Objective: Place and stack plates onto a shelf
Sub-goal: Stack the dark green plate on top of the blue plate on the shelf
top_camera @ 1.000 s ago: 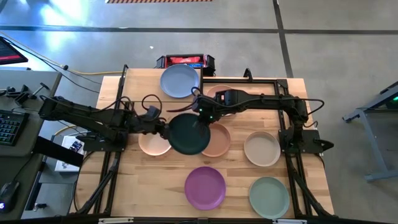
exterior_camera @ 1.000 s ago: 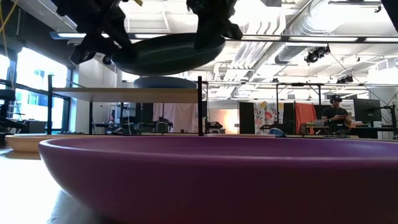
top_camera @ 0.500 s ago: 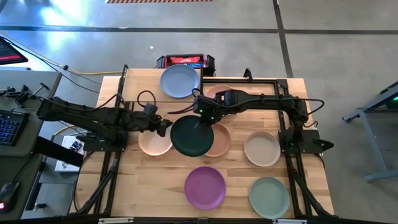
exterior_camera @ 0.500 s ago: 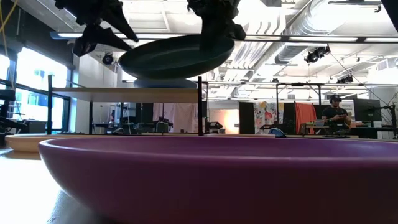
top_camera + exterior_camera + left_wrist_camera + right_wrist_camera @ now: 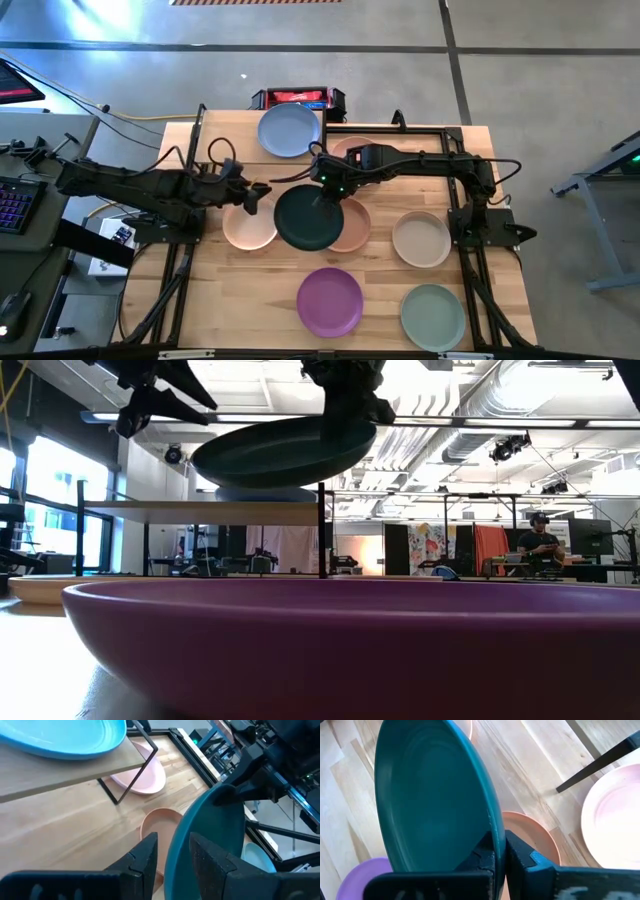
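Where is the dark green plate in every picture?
High view: the dark green plate is mid-table, under the right gripper.
Low view: dark green plate hangs high, above the shelf.
Left wrist view: dark green plate shows edge-on, beyond the left gripper.
Right wrist view: dark green plate fills the middle.
Shared landmark: the terracotta orange plate beneath it.

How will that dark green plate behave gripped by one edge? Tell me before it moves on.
The dark green plate probably stays stiff: held only at its rim by the right claw, it shows no sag. Likely light. Its smooth matte rim might slip or pivot in that narrow pinch.
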Available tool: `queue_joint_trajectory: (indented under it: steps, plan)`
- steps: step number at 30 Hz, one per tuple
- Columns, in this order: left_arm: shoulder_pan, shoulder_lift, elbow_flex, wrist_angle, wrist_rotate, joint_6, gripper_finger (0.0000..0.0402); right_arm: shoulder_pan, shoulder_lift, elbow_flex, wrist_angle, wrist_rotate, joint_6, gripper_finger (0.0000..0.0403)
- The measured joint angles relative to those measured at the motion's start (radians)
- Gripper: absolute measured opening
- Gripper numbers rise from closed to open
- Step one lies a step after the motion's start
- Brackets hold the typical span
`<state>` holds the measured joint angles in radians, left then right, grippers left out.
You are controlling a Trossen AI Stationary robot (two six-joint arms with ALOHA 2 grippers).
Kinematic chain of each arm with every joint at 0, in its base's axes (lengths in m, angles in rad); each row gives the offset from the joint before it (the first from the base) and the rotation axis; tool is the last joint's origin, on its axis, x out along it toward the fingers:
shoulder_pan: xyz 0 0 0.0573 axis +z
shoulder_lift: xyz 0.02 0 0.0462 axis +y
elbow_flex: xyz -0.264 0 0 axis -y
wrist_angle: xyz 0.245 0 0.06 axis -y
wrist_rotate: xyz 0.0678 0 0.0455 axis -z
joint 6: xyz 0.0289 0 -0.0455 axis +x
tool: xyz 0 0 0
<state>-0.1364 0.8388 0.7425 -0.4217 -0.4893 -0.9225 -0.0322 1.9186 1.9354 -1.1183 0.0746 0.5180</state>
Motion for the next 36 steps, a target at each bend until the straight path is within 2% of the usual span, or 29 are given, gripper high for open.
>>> queue_joint_trajectory:
  steps: [24, 36]
  plan:
    - [0.0, -0.11, 0.0, 0.002, -0.022, 0.152, 0.0104, -0.001, 0.0, 0.0, 0.01, 0.029, 0.05, 0.0]
    - [0.0, -0.12, 0.0, 0.002, -0.045, 0.28, 0.0104, -0.029, 0.0, 0.0, 0.097, 0.027, 0.059, 0.0]
